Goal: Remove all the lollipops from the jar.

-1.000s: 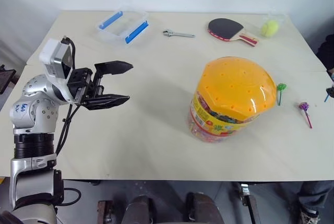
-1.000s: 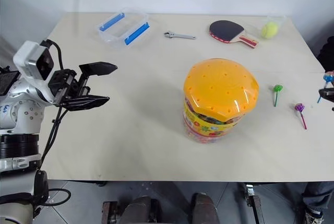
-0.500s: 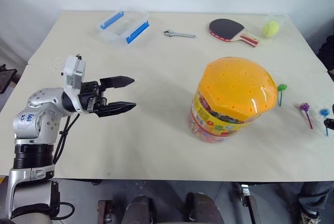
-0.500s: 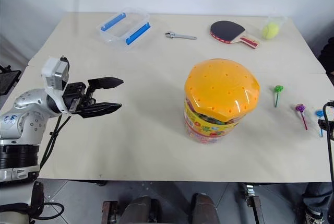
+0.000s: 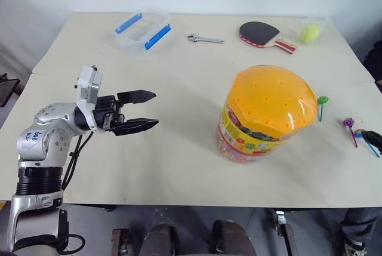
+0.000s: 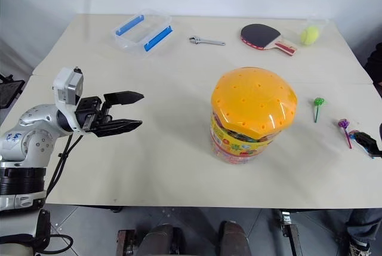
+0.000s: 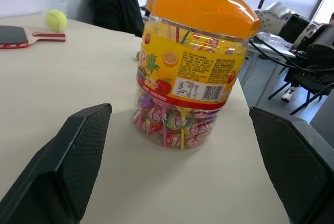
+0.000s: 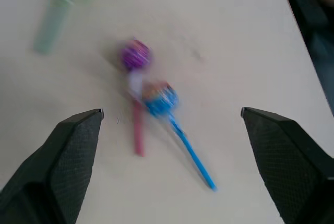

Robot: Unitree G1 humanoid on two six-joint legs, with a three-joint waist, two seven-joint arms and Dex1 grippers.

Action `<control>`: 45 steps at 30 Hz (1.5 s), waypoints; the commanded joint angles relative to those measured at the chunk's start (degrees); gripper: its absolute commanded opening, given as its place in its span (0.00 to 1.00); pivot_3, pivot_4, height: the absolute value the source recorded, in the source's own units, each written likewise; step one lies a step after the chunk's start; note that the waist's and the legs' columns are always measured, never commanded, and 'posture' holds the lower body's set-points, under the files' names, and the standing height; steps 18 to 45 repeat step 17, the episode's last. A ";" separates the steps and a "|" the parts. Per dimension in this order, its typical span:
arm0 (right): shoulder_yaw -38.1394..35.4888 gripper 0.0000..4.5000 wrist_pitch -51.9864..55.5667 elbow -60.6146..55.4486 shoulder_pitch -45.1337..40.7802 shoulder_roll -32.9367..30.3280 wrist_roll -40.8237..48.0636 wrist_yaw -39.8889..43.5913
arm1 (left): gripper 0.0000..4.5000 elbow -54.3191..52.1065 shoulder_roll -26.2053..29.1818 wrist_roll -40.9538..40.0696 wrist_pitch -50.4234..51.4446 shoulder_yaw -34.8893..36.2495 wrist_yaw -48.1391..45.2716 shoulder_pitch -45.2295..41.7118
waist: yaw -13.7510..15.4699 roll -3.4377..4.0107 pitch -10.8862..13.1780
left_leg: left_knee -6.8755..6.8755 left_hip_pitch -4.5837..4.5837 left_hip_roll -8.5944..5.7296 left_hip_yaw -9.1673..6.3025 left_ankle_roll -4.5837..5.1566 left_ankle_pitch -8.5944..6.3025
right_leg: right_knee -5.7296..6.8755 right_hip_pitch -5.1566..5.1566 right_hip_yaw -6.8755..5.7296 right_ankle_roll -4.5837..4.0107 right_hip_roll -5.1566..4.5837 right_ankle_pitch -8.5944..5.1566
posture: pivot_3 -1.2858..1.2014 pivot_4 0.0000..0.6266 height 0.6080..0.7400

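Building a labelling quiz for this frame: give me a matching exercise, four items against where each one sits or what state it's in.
Items:
1. blue lollipop
2. jar
3. wrench
4. left tool

Places or states:
A. far side of the table, between the clear box and the paddle
B. open, above the table, pointing at the jar
C. flat on the table, head touching the purple lollipop's stick
D. upright, orange lid on, candy inside

Pairs: 1-C, 2-D, 3-A, 4-B
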 commanded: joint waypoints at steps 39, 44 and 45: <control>15.37 0.99 -34.90 -3.35 3.41 8.10 2.57 37.24 | 1.00 -10.51 2.89 -4.28 1.51 8.40 3.56 18.40 | 0.29 -0.08 0.01 | 0.23 0.06 0.05 -0.19 0.01 -0.01 | 0.04 0.17 -0.09 0.00 0.01 0.00 | 0.52 0.24 1.00; 15.37 0.99 -34.90 -3.35 3.41 8.10 2.57 37.24 | 1.00 -10.51 2.89 -4.28 1.51 8.40 3.56 18.40 | 0.29 -0.08 0.01 | 0.23 0.06 0.05 -0.19 0.01 -0.01 | 0.04 0.17 -0.09 0.00 0.01 0.00 | 0.52 0.24 1.00; 15.37 0.99 -34.90 -3.35 3.41 8.10 2.57 37.24 | 1.00 -10.51 2.89 -4.28 1.51 8.40 3.56 18.40 | 0.29 -0.08 0.01 | 0.23 0.06 0.05 -0.19 0.01 -0.01 | 0.04 0.17 -0.09 0.00 0.01 0.00 | 0.52 0.24 1.00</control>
